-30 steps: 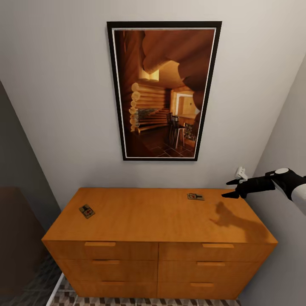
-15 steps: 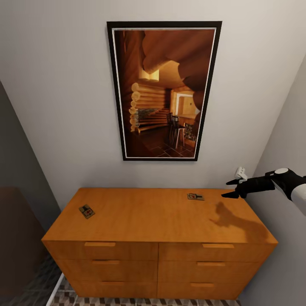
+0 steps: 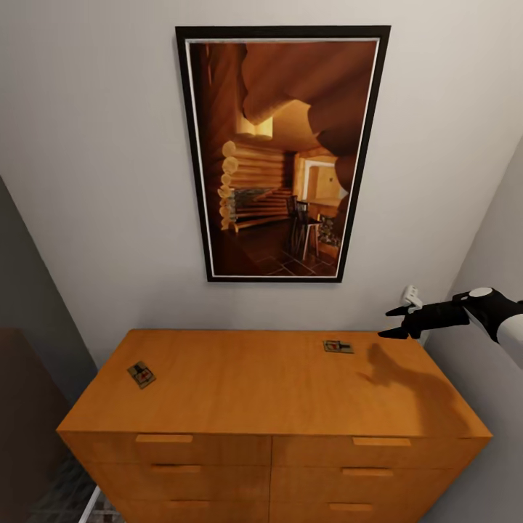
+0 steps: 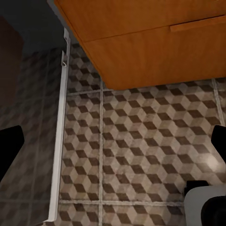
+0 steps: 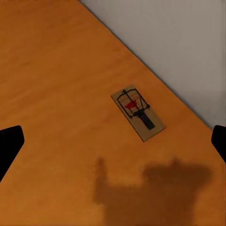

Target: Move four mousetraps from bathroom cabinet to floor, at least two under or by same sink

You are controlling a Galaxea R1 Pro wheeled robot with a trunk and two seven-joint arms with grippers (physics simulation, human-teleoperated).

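Two mousetraps lie on top of the orange-brown cabinet point(image 3: 269, 392): one mousetrap point(image 3: 141, 374) near its left end, another mousetrap point(image 3: 338, 346) near the back right, also seen close up as a tan board with a red spot point(image 5: 138, 112). My right gripper point(image 3: 393, 322) hovers open above the cabinet's back right corner, a little to the right of that trap, with nothing between its fingers. Low beside the cabinet front point(image 4: 155, 42), my left gripper point(image 4: 113, 143) is open over the cube-patterned bathroom floor point(image 4: 136, 141).
A large framed picture point(image 3: 282, 152) hangs on the wall behind the cabinet. Walls close in on both sides. A small white fitting point(image 3: 412, 296) sits on my right wrist near the gripper. A white strip point(image 4: 60, 132) runs along the floor by the cabinet's left side.
The head view has shifted so the cabinet and picture look nearer and larger. My right gripper holds the same pose, and the mousetraps lie where they were.
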